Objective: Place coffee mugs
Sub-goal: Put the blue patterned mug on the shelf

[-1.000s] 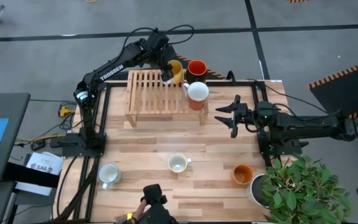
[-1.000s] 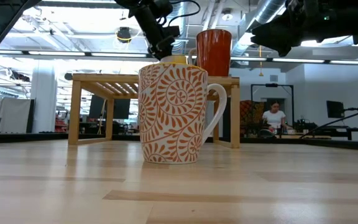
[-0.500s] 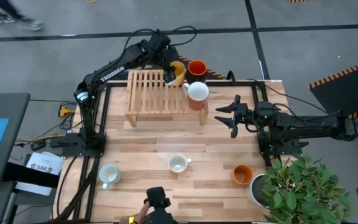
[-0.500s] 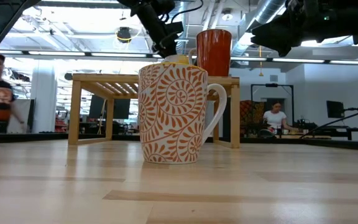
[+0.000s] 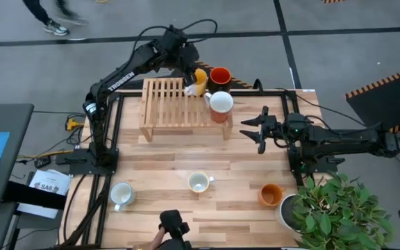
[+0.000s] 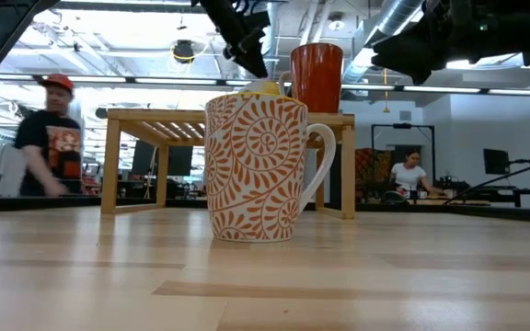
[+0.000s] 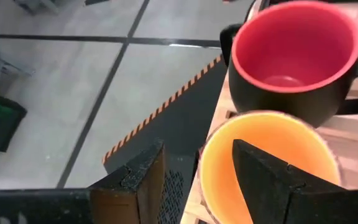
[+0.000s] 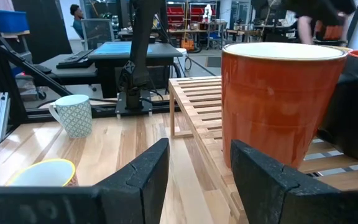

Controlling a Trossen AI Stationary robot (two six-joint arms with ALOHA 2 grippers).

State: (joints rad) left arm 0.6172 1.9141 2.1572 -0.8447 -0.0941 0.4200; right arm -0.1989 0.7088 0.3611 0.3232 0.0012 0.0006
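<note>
The left gripper [image 5: 188, 64], fingers apart and holding nothing, is hanging over the yellow mug [image 5: 198, 80] at the wooden rack's [image 5: 169, 104] far right corner. Next, probably fetching another mug.

orange-swirl mug [image 6: 258, 167], red mug [image 5: 219, 76] — yellow mug [image 5: 198, 78]
</note>
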